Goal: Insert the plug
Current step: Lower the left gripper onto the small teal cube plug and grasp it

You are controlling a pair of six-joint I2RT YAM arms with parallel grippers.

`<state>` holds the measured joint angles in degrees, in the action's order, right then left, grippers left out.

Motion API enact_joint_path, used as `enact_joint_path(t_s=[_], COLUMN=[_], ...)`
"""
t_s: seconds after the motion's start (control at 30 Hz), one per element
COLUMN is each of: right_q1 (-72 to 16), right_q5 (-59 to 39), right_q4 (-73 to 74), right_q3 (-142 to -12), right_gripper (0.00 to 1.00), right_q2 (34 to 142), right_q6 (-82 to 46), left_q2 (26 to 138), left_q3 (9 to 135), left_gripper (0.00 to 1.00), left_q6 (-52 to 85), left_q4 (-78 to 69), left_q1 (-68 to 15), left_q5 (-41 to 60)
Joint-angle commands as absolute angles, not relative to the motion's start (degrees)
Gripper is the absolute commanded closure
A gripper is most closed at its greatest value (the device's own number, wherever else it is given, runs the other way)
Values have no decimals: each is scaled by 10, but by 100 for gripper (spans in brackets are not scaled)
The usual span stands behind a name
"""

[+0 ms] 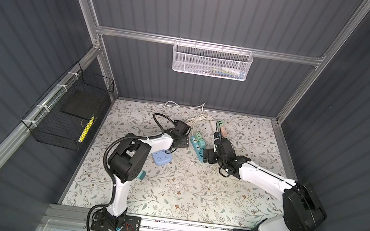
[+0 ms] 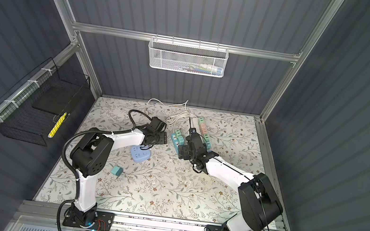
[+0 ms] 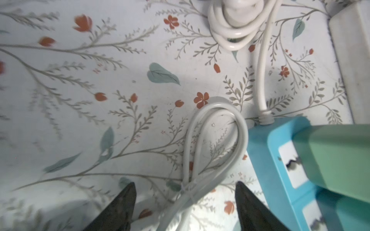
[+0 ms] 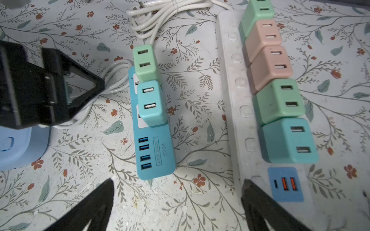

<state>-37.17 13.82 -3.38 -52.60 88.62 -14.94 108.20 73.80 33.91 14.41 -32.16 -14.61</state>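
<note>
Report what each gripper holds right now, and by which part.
Nothing is held. The left gripper is open, the white cord loop lying ungripped near its jaws; the right gripper is open and empty.

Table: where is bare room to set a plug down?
Bare: the table's near half, this side of the loose teal plug and pale blue socket. Crowded: back middle, around blue strip, white strip and coiled cords.
</note>
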Motion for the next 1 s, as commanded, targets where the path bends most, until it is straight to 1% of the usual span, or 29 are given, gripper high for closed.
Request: enact_joint_path(t_s=[0.0, 0.07, 0.17, 0.27, 0.33, 0.5, 0.53, 0.63, 0.83, 0.97], right_q1=[-372, -372, -373, -374, -374, -375, -375, -375, -376, -376], right_q5=[142, 139, 134, 131, 129, 130, 130, 131, 138, 137], right_q4=[-38, -36, -37, -36, -35, -34, -35, -36, -34, -36], right_q3=[-523, -523, -524, -523, -523, -523, -524, -524, -521, -524], right_gripper=[1, 1, 1, 1, 1, 1, 1, 1, 1, 1], right_q2=[873, 874, 876, 875, 876, 877, 879, 878, 874, 880], right_q6=[-146, -147, -148, -149, -149, -150, -150, -150, -148, -147], left_q2=[969, 923, 858, 800, 771, 757, 760, 779, 818, 824], left_q3=[716, 695, 659, 609, 588, 553, 549, 530, 516, 510], left_gripper=[14, 13, 14, 16, 17, 16, 15, 16, 18, 19], left_q6=[361, 432, 567, 658, 702, 758, 760, 771, 770, 779], left_q4=[213, 291, 429, 510, 545, 565, 558, 529, 500, 495], left_q1=[-318, -312, -289, -262, -236, -201, -193, -183, -180, -180], left_q5=[-211, -254, -272, -250, -213, -131, -117, -63, -35, -43])
